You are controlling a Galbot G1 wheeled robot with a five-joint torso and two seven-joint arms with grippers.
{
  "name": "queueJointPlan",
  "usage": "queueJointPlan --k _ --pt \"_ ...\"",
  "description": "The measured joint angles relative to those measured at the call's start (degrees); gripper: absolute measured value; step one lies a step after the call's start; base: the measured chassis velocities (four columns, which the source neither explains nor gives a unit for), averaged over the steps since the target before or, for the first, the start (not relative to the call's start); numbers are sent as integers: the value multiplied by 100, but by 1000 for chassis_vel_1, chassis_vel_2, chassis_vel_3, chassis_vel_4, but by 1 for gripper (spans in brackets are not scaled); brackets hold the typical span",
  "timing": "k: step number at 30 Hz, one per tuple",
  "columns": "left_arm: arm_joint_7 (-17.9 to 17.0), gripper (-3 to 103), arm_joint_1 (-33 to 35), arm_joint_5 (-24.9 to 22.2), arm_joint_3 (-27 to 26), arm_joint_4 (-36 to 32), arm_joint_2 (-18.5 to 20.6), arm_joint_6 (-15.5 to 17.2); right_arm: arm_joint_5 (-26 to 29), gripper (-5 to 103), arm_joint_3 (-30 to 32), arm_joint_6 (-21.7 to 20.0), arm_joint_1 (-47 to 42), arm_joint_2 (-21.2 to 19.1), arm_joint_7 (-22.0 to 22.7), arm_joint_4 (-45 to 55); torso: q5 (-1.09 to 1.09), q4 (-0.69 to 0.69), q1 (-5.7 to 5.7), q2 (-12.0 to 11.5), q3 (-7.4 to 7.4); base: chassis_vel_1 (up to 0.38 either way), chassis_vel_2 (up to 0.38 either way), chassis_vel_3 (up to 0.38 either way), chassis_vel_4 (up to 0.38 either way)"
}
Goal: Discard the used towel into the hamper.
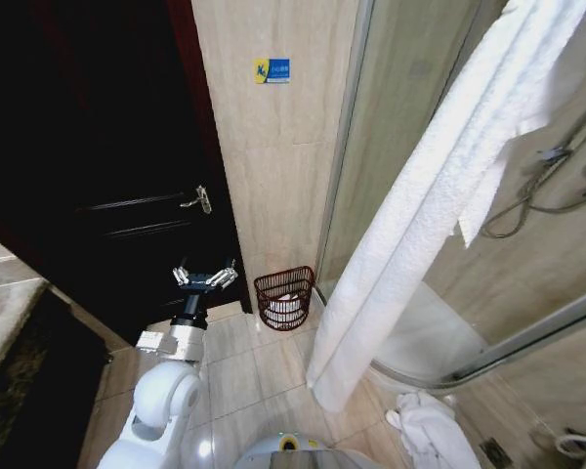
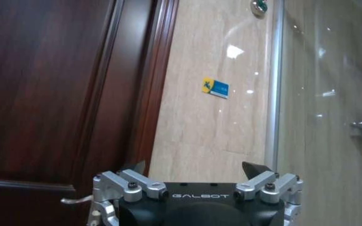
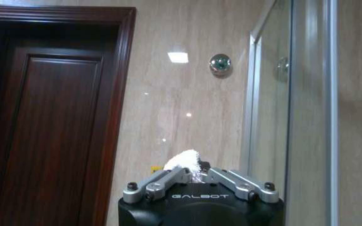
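I have the long white terry towel [image 1: 449, 195] pinched in my right gripper [image 3: 195, 175]; in the right wrist view its fingers are closed together with a white tuft sticking up between them. In the head view the towel hangs from about one o'clock down to its loose bottom corner near five o'clock, so I judge the right arm is raised high to keep the cloth off the floor while it is carried.

The small round dark reddish-brown ribbed hamper [image 1: 284, 296] stands on the pale tile floor [image 1: 244, 376] just past centre, at roughly six o'clock from the blue wall sticker [image 1: 272, 70], against the beige tiled wall [image 1: 273, 147] beside the glass shower screen [image 1: 410, 117]. Something white already lies inside it. The towel's bottom end hangs near it, to its four o'clock, not over it yet.

My left gripper [image 1: 205, 278] hovers to the hamper's nine o'clock, fingers spread and empty, in front of the dark wooden door [image 1: 98, 176], kept clear of the drop. Another white cloth [image 1: 425, 430] lies crumpled on the floor at five o'clock.
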Motion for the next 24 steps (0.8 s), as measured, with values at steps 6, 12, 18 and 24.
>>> queueJointPlan --k 6,12,18,24 --pt "0 100 0 0 0 0 0 0 0 2 4 -1 0 69 -10 43 0 -1 0 0 0 0 0 0 0" --pt "0 100 0 0 0 0 0 0 6 2 67 -1 50 55 -11 18 0 -1 0 0 0 0 0 0 0" --pt "0 100 0 0 0 0 0 0 14 2 106 -18 86 -39 -16 -96 1 -2 -1 0 0 0 0 0 0" --pt "0 100 0 0 0 0 0 0 26 2 126 -33 114 -160 -33 -181 1 0 -1 0 0 2 6 4 17"
